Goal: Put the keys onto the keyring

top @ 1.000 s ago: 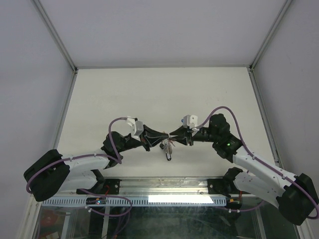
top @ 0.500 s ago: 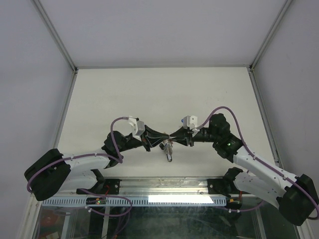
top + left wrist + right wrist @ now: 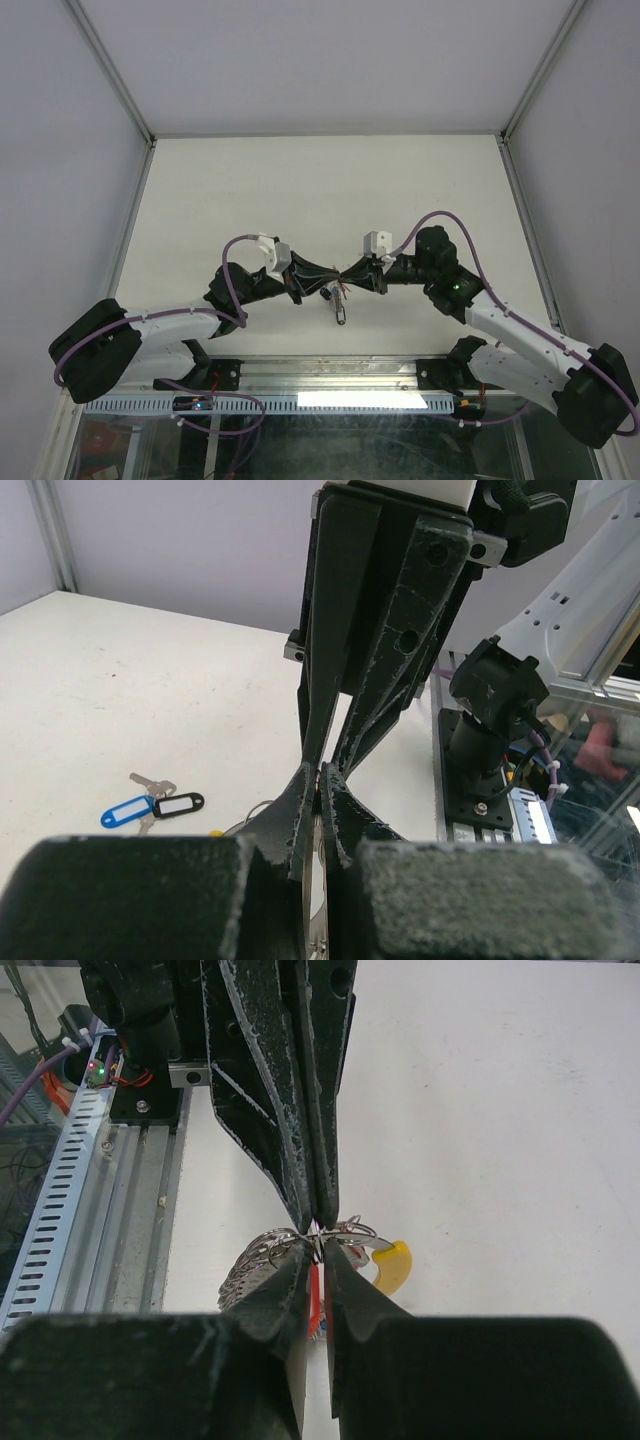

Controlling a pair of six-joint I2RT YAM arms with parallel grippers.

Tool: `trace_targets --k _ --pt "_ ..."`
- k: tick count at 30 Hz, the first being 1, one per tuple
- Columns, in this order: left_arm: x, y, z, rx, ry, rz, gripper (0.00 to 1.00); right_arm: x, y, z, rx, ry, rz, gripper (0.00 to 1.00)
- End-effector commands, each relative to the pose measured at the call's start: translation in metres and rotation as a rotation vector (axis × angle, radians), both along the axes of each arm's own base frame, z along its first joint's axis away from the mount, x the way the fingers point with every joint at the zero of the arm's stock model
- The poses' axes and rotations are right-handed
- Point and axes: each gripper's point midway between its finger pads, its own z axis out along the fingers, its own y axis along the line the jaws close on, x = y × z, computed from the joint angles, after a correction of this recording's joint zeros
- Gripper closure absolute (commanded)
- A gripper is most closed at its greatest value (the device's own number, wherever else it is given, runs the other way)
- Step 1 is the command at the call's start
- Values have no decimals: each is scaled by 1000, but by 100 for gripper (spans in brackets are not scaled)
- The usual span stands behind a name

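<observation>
My two grippers meet tip to tip above the near middle of the table. The left gripper (image 3: pixel 332 277) (image 3: pixel 320 778) is shut on the keyring (image 3: pixel 316 930), a thin silver hoop whose yellow section (image 3: pixel 392 1265) shows just beyond the tips in the right wrist view. My right gripper (image 3: pixel 349 277) (image 3: pixel 318 1252) is pinched on a red-tagged key (image 3: pixel 315 1295), whose tag hangs between its fingers. Several small silver rings (image 3: pixel 262 1252) bunch up on the hoop. A blue-tagged key (image 3: pixel 128 811) and a black-tagged key (image 3: pixel 178 803) lie on the table below.
The white table (image 3: pixel 300 190) is walled by a pale enclosure with metal corner posts. A metal rail and slotted cable duct (image 3: pixel 60 1200) run along the near edge by the arm bases. The right arm's base (image 3: pixel 490 730) stands close behind the grippers in the left wrist view.
The right gripper's jaws have narrowed onto the red-tagged key and its wrist has shifted slightly left. The left gripper stays shut on the hoop, barely moved.
</observation>
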Motion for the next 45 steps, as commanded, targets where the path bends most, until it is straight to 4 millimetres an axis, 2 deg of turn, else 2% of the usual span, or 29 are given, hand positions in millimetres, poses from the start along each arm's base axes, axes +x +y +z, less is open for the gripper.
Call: trace_targets --k 1,8,9,12,14,21,25,29,32,34,38,40,42,45 --pt "-3 -3 36 -82 -82 -17 100 -1 7 33 57 -45 36 91" --pt "5 0 37 -74 -63 33 100 8 1 32 -24 13 -44 98" --pt "7 1 38 -75 -61 46 94 11 -1 33 -34 10 -65 99" --pt "12 6 42 -82 -63 87 68 16 -9 34 -72 14 -123 100" --pt "18 10 46 -89 -69 133 56 18 -14 37 -99 26 -154 100" --pt "46 31 51 -55 -83 335 45 33 -34 41 -207 136 -343 100" --pt "50 33 49 -43 -98 380 37 42 -48 45 -309 229 -466 100" --pt "53 29 51 -40 -128 410 26 45 -51 48 -404 345 -518 100" --pt "55 20 52 -19 -161 432 23 48 -55 46 -483 426 -571 100" --pt "56 16 52 -6 -175 445 25 50 -58 43 -532 467 -607 100" --pt "62 13 48 28 -192 477 42 51 -63 39 -603 521 -647 100" --pt "64 14 45 48 -203 487 45 50 -67 38 -652 554 -671 100" --pt "64 13 43 66 -211 481 43 49 -74 34 -728 595 -700 100" --pt "60 10 37 73 -197 456 33 48 -87 20 -878 648 -750 100"
